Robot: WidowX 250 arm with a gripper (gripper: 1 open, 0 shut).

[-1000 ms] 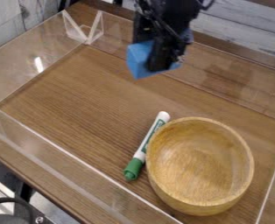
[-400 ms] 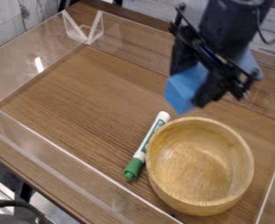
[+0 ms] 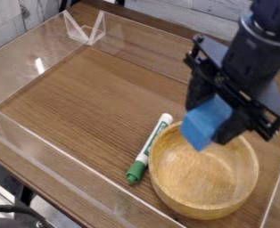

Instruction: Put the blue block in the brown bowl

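So, the blue block [image 3: 207, 128] was seen clamped in the jaws of the black gripper [image 3: 221, 123], which was pointed almost straight down. The block was held tilted, one corner lowest, up in the air and not touching anything. It was hung right over the far-left rim of the brown bowl [image 3: 206, 171], so part of it was seen against the bowl's inside and part against the rim. How high above the bowl it was couldn't be judged from this one view.

The bowl itself was parked on the wooden counter [image 3: 83, 93] near the front right corner, and nothing was seen lying inside it. A green-and-white marker pen [image 3: 149, 148] was laid flat on the counter just beside the bowl's left side, angled so the white end pointed toward the back and the green cap toward the front edge. Whether the pen was actually touching the rim couldn't be told.

The counter was ringed by a clear plastic wall [image 3: 36, 142], seen along the front-left edge and the back. A small clear triangular stand [image 3: 83, 28] was tucked up in the back left corner, well apart from everything else. The arm above the gripper was cut off by the top right of the frame.
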